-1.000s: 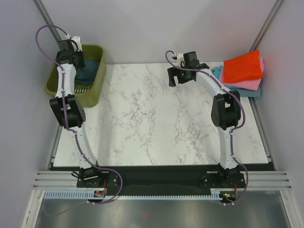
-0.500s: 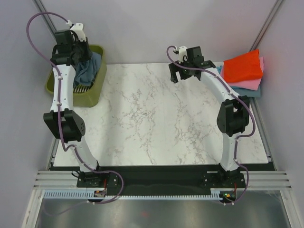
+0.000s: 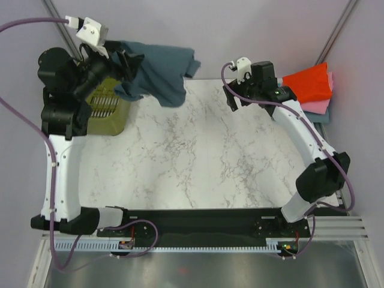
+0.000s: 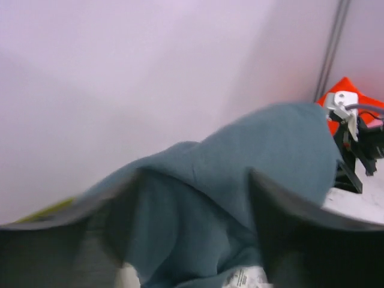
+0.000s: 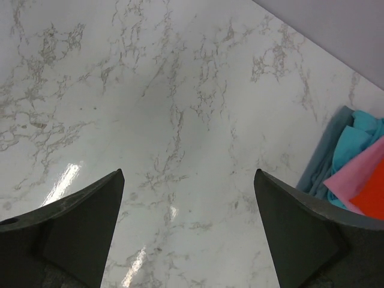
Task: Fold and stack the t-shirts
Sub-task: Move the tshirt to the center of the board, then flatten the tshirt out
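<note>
The slate blue-grey t-shirt (image 3: 159, 72) hangs spread in the air over the table's back left corner, trailing from my left gripper (image 3: 123, 66). In the left wrist view the blurred fingers (image 4: 288, 222) stand wide apart with the t-shirt (image 4: 240, 174) bunched loosely between and over them, the white table showing past its lower edge; the left gripper (image 4: 195, 177) is open. My right gripper (image 3: 240, 99) hovers open over bare table at the back right, nothing between its fingers (image 5: 78, 222). Folded t-shirts are stacked at the far right: red-orange (image 3: 306, 84) on top, pink (image 3: 321, 107) and teal (image 5: 360, 141) beneath.
The olive-green basket (image 3: 111, 114) stands at the table's left back corner, partly hidden by the left arm. The white marble table (image 3: 198, 156) spreads between the arms. Grey walls close the back and both sides.
My left arm has swung up and out of the basket, pulling the blue-grey t-shirt into the air, and its jaws have gone from shut to wide apart. The right gripper shifted slightly right.
</note>
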Tool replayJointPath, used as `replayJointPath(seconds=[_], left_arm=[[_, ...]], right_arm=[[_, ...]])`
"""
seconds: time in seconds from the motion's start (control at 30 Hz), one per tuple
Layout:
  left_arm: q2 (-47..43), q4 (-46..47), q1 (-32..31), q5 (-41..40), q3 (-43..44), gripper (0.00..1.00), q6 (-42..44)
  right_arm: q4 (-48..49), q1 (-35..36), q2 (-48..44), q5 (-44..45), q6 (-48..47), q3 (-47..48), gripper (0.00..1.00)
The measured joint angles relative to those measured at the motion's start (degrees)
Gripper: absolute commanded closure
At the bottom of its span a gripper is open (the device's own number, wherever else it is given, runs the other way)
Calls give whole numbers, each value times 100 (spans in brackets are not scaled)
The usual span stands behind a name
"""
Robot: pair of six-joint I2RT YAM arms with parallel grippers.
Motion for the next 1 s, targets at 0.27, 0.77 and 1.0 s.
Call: replayJointPath(seconds=[0.27, 0.77, 1.0], left_arm=[[-1021, -87, -61, 664, -2140, 1, -393], [-1421, -1408, 83, 581, -5783, 13, -1091], [-1353, -1644, 455, 420, -5980, 18, -1770]], right_arm=[[-339, -11, -1493, -439, -273, -474, 8], [-1351, 1266, -1587, -2933, -2, -2264, 10], [-1355, 1823, 11, -3088, -22, -1384, 11]])
